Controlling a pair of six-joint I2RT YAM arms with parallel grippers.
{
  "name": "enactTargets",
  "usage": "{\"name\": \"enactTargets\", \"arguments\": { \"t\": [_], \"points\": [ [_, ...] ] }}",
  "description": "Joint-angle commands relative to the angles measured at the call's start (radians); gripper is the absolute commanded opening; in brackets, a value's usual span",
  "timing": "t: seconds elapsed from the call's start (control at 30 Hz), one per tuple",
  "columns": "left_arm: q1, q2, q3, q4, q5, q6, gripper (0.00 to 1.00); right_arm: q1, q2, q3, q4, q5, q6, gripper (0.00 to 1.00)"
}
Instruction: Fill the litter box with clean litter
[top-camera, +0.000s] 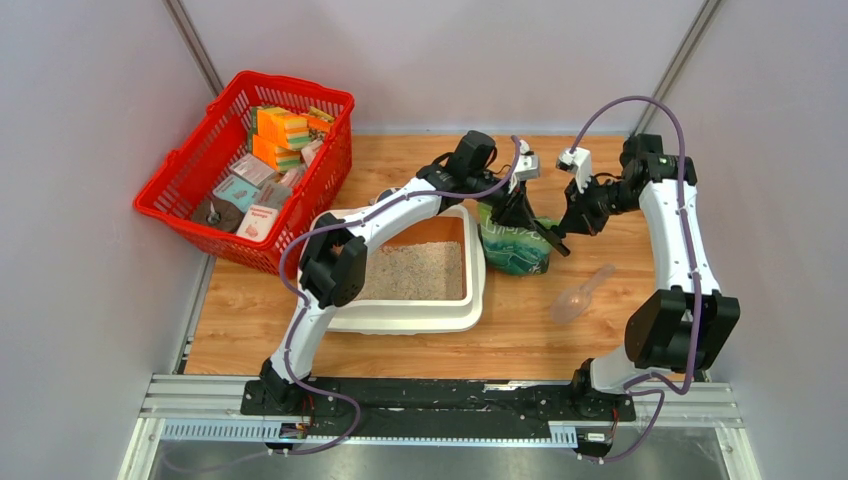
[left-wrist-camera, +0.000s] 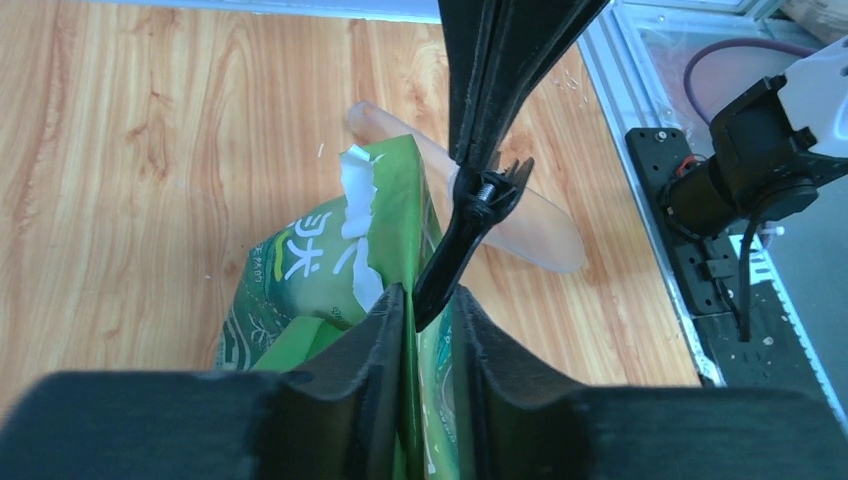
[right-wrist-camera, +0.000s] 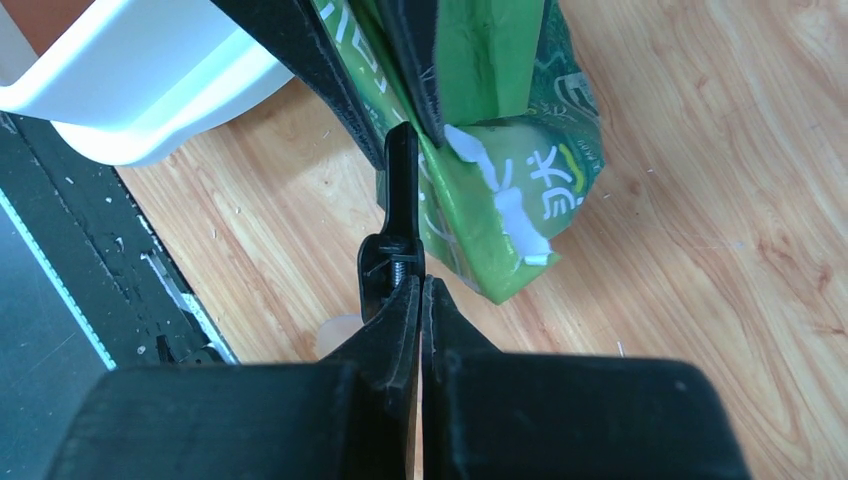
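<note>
The red basket (top-camera: 175, 200) is seen well apart from both sets of fingers. The litter box (top-camera: 400, 322) is found on the counter (top-camera: 250, 330) just beside the left fingers, on the side turned away from the right arm. Clean litter (top-camera: 415, 272) is spread over its floor. The left gripper (left-wrist-camera: 430, 330) is still closing around the top edge of the green bag (left-wrist-camera: 300, 270), with a gap left between its fingers. The bag's mouth is torn, and white lining shows just beyond those fingers. The right gripper (right-wrist-camera: 420, 300) is pressed shut on a black clip, whose slim tip is laid against the bag right at the left fingers. Whether any film is caught in it cannot be told. The clear scoop (top-camera: 583, 294) is lying beyond the right fingers, untouched.

Trouble is to be expected from such a thin grip. Were the bag swung toward the box by one edge, the film could be pulled free or torn further, and granules would be dumped short of the rim. With both sets of fingers crowded at one spot, a knock between them is risked too.
</note>
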Motion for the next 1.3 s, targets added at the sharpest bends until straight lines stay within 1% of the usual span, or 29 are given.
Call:
{"name": "enactTargets", "arguments": {
  "t": [0.0,0.03,0.13,0.23,0.27,0.3,0.33,0.37,0.4,0.43,0.47,0.5,0.53,0.57,0.6,0.63,0.7,0.8,1.07,1.13,1.27],
  "points": [
    [0.005,0.021,0.023,0.032,0.053,-0.013,0.23,-0.003,-0.012,0.033,0.045,-0.044,0.033,0.0],
    [0.005,0.021,0.02,0.043,0.053,-0.026,0.12,-0.003,-0.011,0.034,0.052,-0.043,0.046,0.0],
    [0.005,0.023,0.016,0.069,0.056,-0.046,0.0,-0.003,-0.001,0.036,0.078,-0.046,0.064,0.0],
    [0.008,0.021,0.016,0.072,0.051,-0.053,0.0,-0.003,0.0,0.033,0.095,-0.04,0.082,0.0],
    [0.008,0.023,0.014,0.072,0.045,-0.054,0.0,-0.004,0.002,0.037,0.098,-0.038,0.092,0.02],
    [0.01,0.023,0.014,0.074,0.03,-0.054,0.0,-0.01,0.005,0.04,0.095,-0.037,0.104,0.19],
    [0.011,0.02,0.011,0.077,0.022,-0.054,0.0,-0.018,0.006,0.053,0.095,-0.037,0.119,0.3],
    [0.014,0.02,0.011,0.078,0.013,-0.051,0.0,-0.029,0.008,0.062,0.095,-0.038,0.163,0.39],
    [0.016,0.017,0.013,0.075,-0.001,-0.044,0.0,-0.061,0.012,0.074,0.09,-0.059,0.182,0.5],
    [0.017,0.017,0.017,0.075,-0.004,-0.04,0.0,-0.081,0.015,0.102,0.057,-0.084,0.19,0.54],
    [0.019,0.017,0.02,0.074,-0.011,-0.036,0.0,-0.104,0.022,0.12,0.024,-0.116,0.162,0.57],
    [0.019,0.017,0.023,0.072,-0.027,-0.03,0.0,-0.14,0.032,0.132,-0.009,-0.179,0.138,0.64],
    [0.019,0.017,0.029,0.072,-0.028,-0.025,0.0,-0.155,0.037,0.14,-0.045,-0.201,0.11,0.67],
    [0.019,0.017,0.032,0.074,-0.034,-0.02,0.0,-0.164,0.045,0.143,-0.127,-0.218,0.069,0.69],
    [0.021,0.018,0.034,0.077,-0.036,-0.017,0.0,-0.168,0.052,0.139,-0.17,-0.221,-0.042,0.71],
    [0.019,0.018,0.039,0.083,-0.039,-0.019,0.0,-0.167,0.055,0.122,-0.224,-0.218,-0.083,0.72],
    [0.019,0.023,0.043,0.096,-0.042,-0.023,0.0,-0.168,0.052,0.056,-0.232,-0.218,-0.143,0.73],
    [0.019,0.023,0.046,0.103,-0.039,-0.034,0.0,-0.168,0.06,0.01,-0.228,-0.228,-0.18,0.74],
    [0.019,0.021,0.046,0.078,-0.016,-0.036,0.0,-0.164,0.109,0.03,-0.2,-0.25,-0.181,0.76],
    [0.019,0.023,0.049,0.08,-0.018,-0.039,0.0,-0.155,0.121,0.037,-0.217,-0.247,-0.212,0.75],
    [0.019,0.027,0.057,0.083,-0.024,-0.046,0.0,-0.13,0.141,0.044,-0.25,-0.25,-0.256,0.71]
  ]
}}
